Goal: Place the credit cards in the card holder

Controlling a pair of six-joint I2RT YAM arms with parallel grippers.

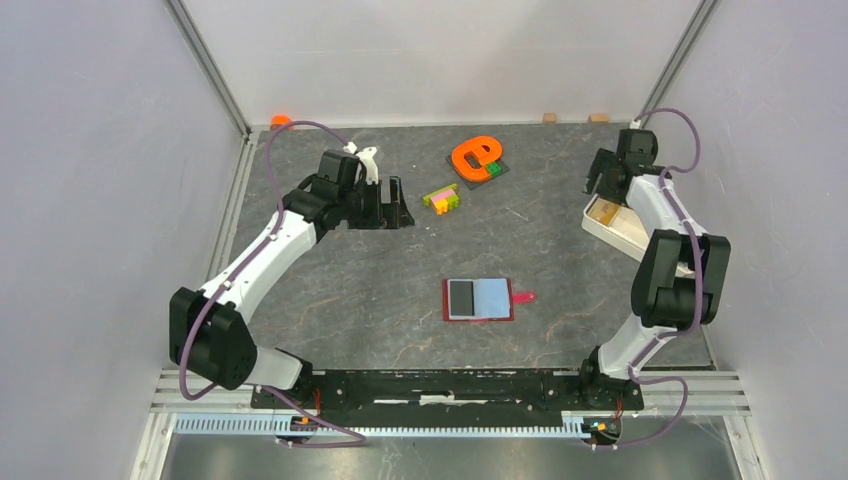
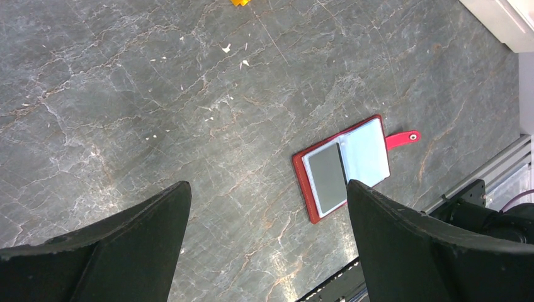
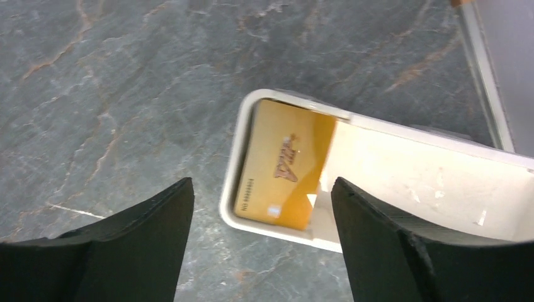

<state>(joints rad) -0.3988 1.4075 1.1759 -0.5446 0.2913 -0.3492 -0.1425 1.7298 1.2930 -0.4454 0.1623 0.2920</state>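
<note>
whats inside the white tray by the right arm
A gold-orange flat rectangular card lies at one end of the white oblong plastic tray; the floor visible beside it is bare. Anything beneath the card is covered.

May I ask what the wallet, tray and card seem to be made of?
Wallet: seemingly red leather or imitation, matte; light-blue lining looks plastic. Tray: white moulded plastic, smooth rounded rim, scuffed. Card: likely plastic, glossy gold, printed.

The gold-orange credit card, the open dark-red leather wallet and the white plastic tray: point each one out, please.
gold-orange credit card (image 3: 280, 167): right wrist view, middle of its face.
open dark-red leather wallet (image 1: 475, 299): top external view, its central fold.
white plastic tray (image 3: 422, 179): right wrist view, bare inner floor.
</note>
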